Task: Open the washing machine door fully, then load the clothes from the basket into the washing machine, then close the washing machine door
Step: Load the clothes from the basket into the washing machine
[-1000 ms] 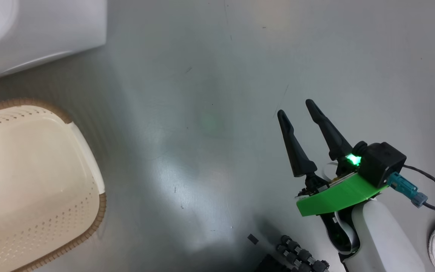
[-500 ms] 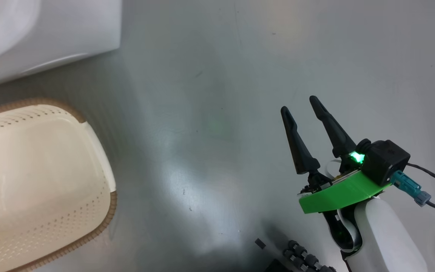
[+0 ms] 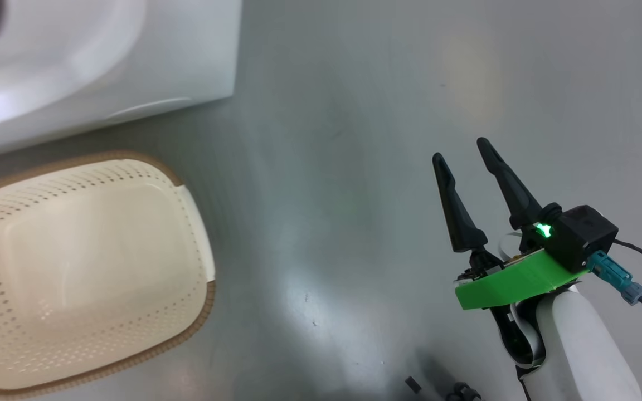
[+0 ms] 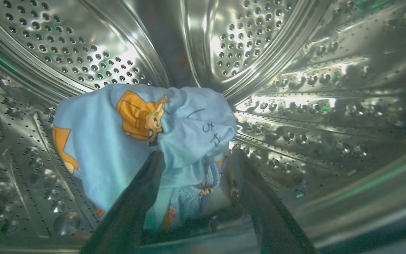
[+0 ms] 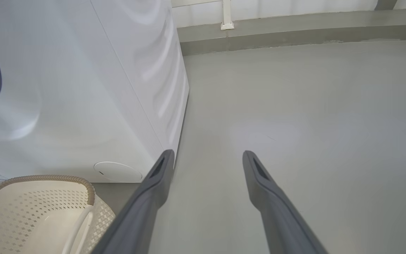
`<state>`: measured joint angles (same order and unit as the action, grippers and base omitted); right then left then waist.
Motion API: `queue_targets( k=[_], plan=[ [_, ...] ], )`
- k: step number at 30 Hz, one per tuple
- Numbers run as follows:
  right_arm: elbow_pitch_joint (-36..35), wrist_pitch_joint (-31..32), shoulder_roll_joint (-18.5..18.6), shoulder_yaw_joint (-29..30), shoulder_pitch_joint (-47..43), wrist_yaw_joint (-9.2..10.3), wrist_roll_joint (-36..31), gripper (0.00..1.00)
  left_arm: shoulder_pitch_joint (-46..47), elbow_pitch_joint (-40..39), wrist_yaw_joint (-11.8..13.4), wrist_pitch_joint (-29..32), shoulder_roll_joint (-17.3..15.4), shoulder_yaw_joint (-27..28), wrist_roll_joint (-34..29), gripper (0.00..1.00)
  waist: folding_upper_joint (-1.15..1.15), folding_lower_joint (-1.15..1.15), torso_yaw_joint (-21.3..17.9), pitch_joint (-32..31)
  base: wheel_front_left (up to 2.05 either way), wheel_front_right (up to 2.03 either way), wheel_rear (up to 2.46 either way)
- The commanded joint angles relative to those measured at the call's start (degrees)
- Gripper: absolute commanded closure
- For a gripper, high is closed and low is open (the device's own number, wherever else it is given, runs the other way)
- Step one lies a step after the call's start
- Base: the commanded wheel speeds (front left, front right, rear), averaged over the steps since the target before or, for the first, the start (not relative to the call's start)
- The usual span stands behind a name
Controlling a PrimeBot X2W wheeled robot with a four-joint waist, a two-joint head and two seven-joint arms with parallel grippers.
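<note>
My right gripper (image 5: 207, 153) points out over the grey floor (image 5: 323, 98), its two dark fingers spread wide apart. The white washing machine (image 5: 83, 88) stands at ten o'clock. The basket (image 5: 48, 178) sits at eight o'clock, just in front of its lower panel.

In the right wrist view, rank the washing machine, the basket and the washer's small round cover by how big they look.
Largest: washing machine.
Next: basket, partly cut off by the picture's edge.
Smallest: round cover, low on the washer's front.
</note>
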<state>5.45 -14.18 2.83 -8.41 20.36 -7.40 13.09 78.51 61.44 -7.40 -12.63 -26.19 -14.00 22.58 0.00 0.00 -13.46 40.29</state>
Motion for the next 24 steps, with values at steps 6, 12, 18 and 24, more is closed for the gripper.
queue_targets(
  k=[6,12,18,24],
  plan=[
    [-3.0,2.2,0.0,0.7,-3.2,-0.09,-2.4,0.0,-10.6,-7.4,-0.1,-1.7,-2.3,-1.7,4.4,0.0,0.0,0.0,5.2,-5.9,0.0,0.0,0.0],
    [-4.6,4.2,0.0,1.6,-5.1,-0.09,-3.7,0.0,-20.9,-15.5,0.1,-2.2,-2.3,-0.7,6.8,0.0,0.0,0.0,8.0,-9.3,0.0,0.0,0.0],
    [-5.6,5.6,0.0,2.4,-6.7,-0.09,-4.4,0.0,-31.0,-25.1,2.9,-2.3,-1.2,1.5,7.7,0.0,0.0,0.0,9.8,-12.3,0.0,0.0,0.0],
    [-6.3,6.8,0.0,3.1,-8.8,-0.09,-4.9,0.0,-44.6,-37.3,7.2,-2.4,0.3,3.4,7.4,0.0,0.0,0.0,11.4,-16.4,0.0,0.0,0.0]
  ],
)
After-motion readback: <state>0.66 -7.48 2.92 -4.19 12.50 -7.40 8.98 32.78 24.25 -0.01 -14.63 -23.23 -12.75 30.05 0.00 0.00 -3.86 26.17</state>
